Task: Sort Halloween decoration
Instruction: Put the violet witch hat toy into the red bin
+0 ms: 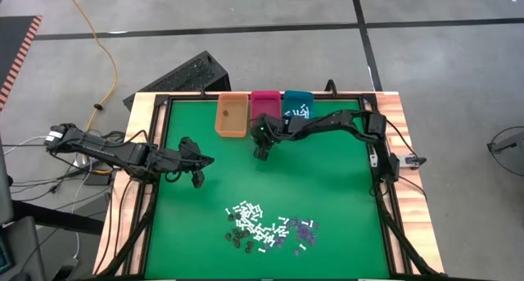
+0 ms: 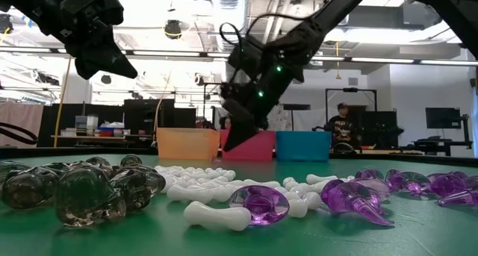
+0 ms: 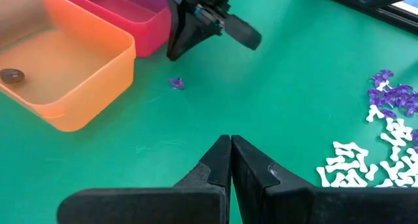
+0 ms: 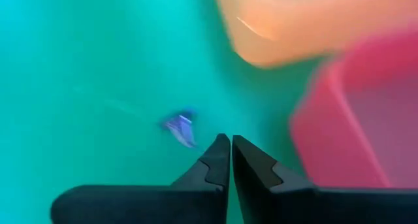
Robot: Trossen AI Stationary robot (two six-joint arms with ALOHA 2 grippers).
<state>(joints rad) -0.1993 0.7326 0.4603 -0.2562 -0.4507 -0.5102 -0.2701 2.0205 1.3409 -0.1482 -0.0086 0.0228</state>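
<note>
I am finding no text, label, brand or number that I can read anywhere in my views. Nothing legible is showing on my bins, table or arms.

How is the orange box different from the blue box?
The orange bin stands at the left end of the row, the teal bin at the right end, with the pink bin between. The orange bin holds one dark piece; the teal bin holds white pieces. Both are open rectangular bins at the mat's far edge.
</note>
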